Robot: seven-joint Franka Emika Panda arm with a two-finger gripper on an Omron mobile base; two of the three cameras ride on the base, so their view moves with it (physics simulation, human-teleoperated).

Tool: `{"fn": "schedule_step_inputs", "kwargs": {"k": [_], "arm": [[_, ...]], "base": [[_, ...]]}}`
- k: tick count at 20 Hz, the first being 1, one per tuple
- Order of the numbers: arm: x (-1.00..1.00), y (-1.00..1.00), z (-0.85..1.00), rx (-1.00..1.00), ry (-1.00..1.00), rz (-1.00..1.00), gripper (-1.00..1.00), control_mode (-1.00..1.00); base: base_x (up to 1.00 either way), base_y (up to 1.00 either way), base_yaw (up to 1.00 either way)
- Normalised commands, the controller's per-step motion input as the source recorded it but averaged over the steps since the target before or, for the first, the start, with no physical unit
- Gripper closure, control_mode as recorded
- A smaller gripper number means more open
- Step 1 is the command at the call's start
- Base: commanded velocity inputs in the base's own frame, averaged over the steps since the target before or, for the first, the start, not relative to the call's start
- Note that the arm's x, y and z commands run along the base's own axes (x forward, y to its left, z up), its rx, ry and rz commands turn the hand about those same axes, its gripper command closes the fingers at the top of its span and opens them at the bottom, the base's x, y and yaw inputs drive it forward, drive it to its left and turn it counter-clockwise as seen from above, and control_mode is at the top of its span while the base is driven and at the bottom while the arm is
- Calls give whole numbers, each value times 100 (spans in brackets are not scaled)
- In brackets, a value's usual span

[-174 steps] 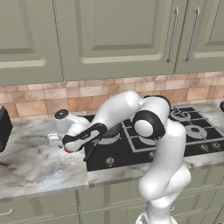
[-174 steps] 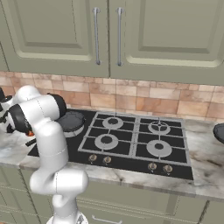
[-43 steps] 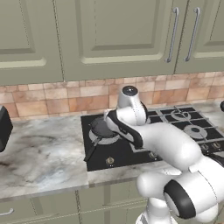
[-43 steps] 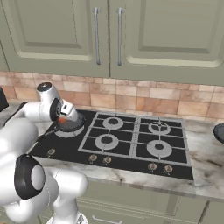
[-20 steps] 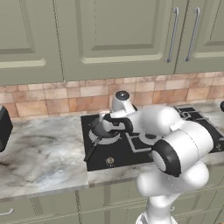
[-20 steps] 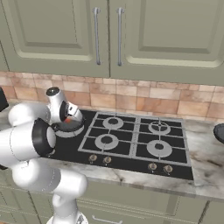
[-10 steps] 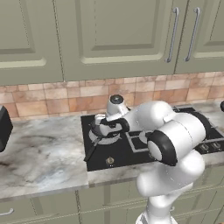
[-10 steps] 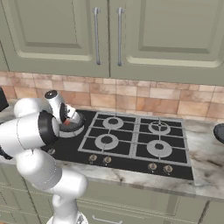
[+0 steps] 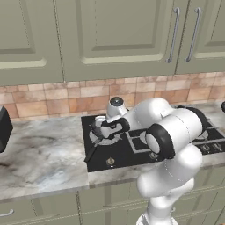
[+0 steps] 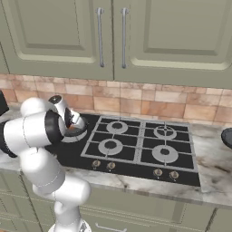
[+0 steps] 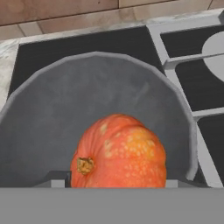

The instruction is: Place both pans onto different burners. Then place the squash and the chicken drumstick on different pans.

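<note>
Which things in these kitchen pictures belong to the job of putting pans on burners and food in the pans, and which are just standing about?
Job: the squash; the pan it sits in; the burners; the second pan off on the counter; the gripper.

Standing about: the upper cabinets; the tiled backsplash; the dark appliance; the stove knobs.

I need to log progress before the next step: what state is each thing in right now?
gripper: closed on the squash.
squash: held low inside the pan.
pan: upright on the cooktop's left burner.
second pan: on the counter at the right, off the cooktop.
cabinet doors: shut.
</note>
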Motion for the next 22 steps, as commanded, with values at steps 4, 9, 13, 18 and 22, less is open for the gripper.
{"fn": "schedule_step_inputs", "kwargs": {"k": [4,9,13,18,22], "arm": [[23,4,-12,0,0,0,100,-100],[18,7,-14,0,0,0,100,-100],[20,8,-11,0,0,0,100,-100],[13,4,-6,0,0,0,100,-100],[0,0,0,0,0,0,-100,-100]], "base": [[0,0,0],[0,0,0],[0,0,0],[0,0,0],[0,0,0]]}}
